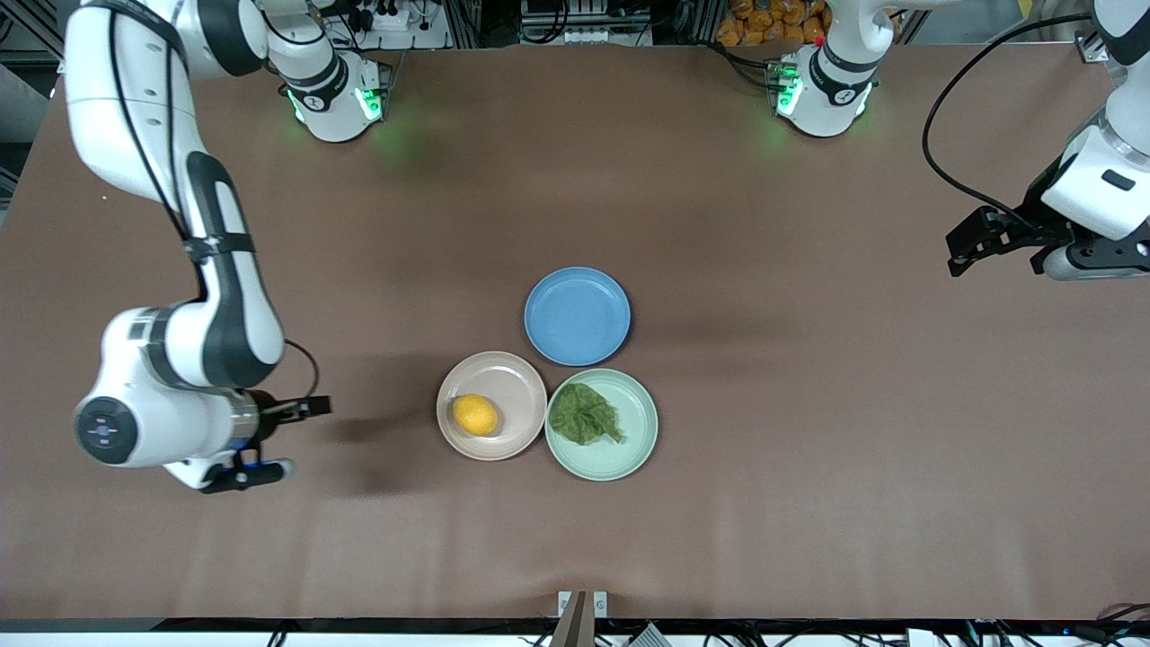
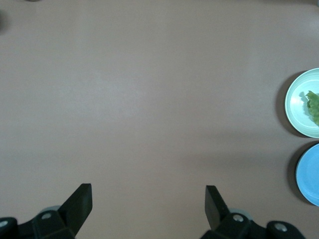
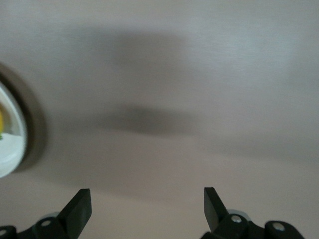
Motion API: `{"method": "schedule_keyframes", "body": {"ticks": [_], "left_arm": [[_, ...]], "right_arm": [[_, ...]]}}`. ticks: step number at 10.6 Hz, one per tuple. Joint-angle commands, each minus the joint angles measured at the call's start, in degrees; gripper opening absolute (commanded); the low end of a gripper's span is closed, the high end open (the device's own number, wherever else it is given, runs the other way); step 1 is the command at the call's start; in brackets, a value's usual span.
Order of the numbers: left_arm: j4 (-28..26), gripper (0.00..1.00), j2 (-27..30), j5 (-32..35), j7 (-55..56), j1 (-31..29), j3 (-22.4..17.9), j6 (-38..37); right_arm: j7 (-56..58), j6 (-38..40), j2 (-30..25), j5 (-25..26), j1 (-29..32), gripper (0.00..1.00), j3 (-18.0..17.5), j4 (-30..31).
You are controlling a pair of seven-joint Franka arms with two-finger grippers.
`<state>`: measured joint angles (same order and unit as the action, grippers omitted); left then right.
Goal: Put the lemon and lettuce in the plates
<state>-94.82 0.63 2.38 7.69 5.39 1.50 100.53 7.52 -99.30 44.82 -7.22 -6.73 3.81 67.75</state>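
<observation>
The yellow lemon (image 1: 475,414) lies in the beige-pink plate (image 1: 514,381). The dark green lettuce (image 1: 584,413) lies in the mint green plate (image 1: 632,442), which touches the beige-pink one toward the left arm's end. My right gripper (image 1: 299,439) is open and empty, low over bare table toward the right arm's end from the beige-pink plate. My left gripper (image 1: 966,252) is open and empty over bare table at the left arm's end. The left wrist view shows its gripper (image 2: 148,189), the mint plate (image 2: 298,115) and lettuce (image 2: 313,105). The right wrist view shows its gripper (image 3: 147,191) and the beige-pink plate's rim (image 3: 12,144).
An empty blue plate (image 1: 577,315) sits just farther from the front camera than the other two plates; it also shows in the left wrist view (image 2: 309,174). The brown table (image 1: 809,449) is bare around the plates.
</observation>
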Motion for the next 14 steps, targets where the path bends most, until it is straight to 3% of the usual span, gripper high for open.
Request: {"method": "schedule_keyframes", "body": {"ticks": [1,4,11,14], "left_arm": [[0.9,1.00,-0.4,-1.1,-0.9,0.2,0.0,-0.4],[0.9,1.00,-0.4,-1.0,-1.0,0.2,0.0,-0.4],[0.9,1.00,0.5,-0.9,-0.9,0.1,0.5,-3.5],[0.8,1.00,1.5,-1.1,-1.0,-0.6,0.2,-4.0]], "right_arm": [[1.0,2.8,-3.5,4.9,2.9,1.00,-1.1,1.1],[4.3,4.2,-7.1,5.0,3.4,1.00,0.8,1.9],[3.7,3.2,-29.4,5.2,5.0,1.00,0.7,19.8],[2.9,6.7,-35.8,6.6,4.2,1.00,0.9,21.8]]}}
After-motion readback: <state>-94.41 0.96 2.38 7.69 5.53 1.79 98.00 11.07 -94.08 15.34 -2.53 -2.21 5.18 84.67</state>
